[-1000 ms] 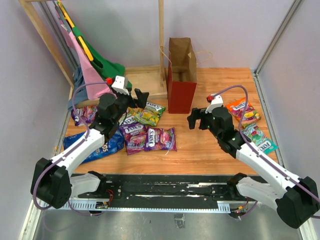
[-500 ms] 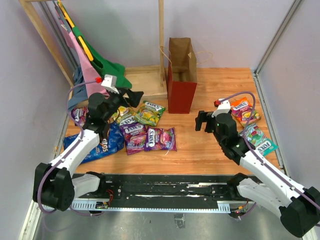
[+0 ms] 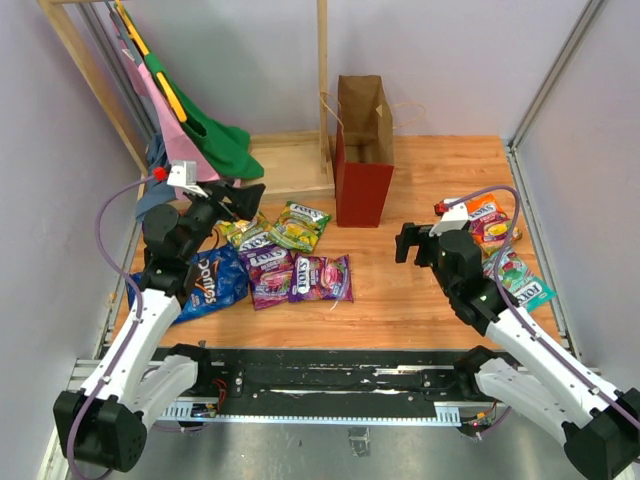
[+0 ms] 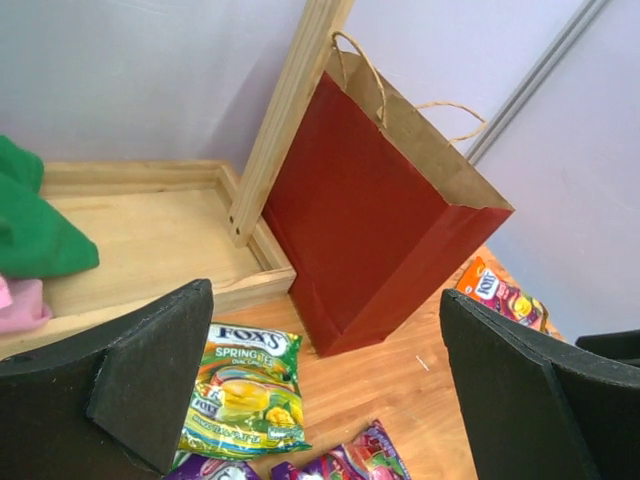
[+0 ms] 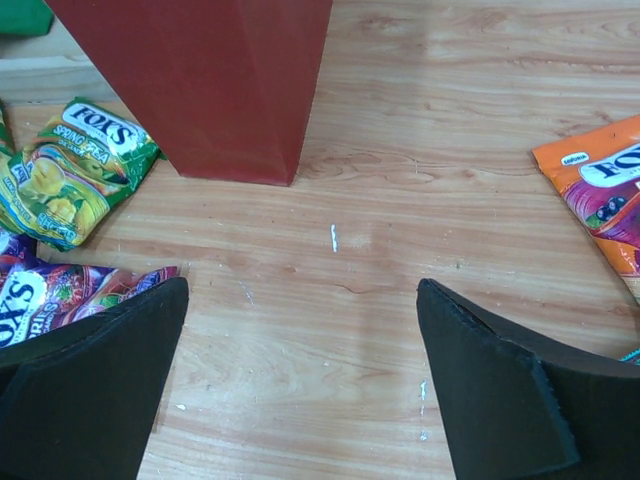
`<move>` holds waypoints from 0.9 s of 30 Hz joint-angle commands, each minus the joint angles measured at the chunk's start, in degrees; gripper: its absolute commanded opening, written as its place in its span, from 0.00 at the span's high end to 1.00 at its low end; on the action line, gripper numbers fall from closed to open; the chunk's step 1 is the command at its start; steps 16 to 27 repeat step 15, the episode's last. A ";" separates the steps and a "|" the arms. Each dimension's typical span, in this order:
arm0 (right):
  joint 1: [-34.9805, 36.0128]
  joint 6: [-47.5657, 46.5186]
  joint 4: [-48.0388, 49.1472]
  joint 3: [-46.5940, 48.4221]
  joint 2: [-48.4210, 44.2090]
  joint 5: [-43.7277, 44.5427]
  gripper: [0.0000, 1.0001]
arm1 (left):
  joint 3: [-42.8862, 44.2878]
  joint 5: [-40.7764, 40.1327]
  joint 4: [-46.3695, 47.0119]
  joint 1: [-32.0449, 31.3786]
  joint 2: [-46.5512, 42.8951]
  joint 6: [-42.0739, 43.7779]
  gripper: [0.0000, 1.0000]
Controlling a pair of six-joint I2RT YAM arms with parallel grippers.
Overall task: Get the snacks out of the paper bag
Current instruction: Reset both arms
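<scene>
Checking bag [image 3: 362, 190] at 12 o'clock looked the sane move: snacks [image 3: 300, 275] lay on desk [image 3: 400, 300]; both jaws gaped empty.

The paper bag [image 4: 375, 215] stands upright beside a wooden post [image 4: 290, 110] (yellow-green packet [image 4: 245, 385] lying nearby).

Orange pkt [image 5: 595, 200] cut by edge; paper bag [image 3: 362, 190] interior hidden.
</scene>
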 commanded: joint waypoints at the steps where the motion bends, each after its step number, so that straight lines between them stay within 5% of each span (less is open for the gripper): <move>1: -0.96 -1.11 0.49 -0.09 0.07 1.73 0.02 | -1.61 -3.02 -2.67 0.28 -2.15 1.11 0.00; 27: -0.92 -1.79 1.48 -1.35 2.52 0.70 0.02 | -2.33 -4.22 -2.10 0.27 -1.50 2.78 0.00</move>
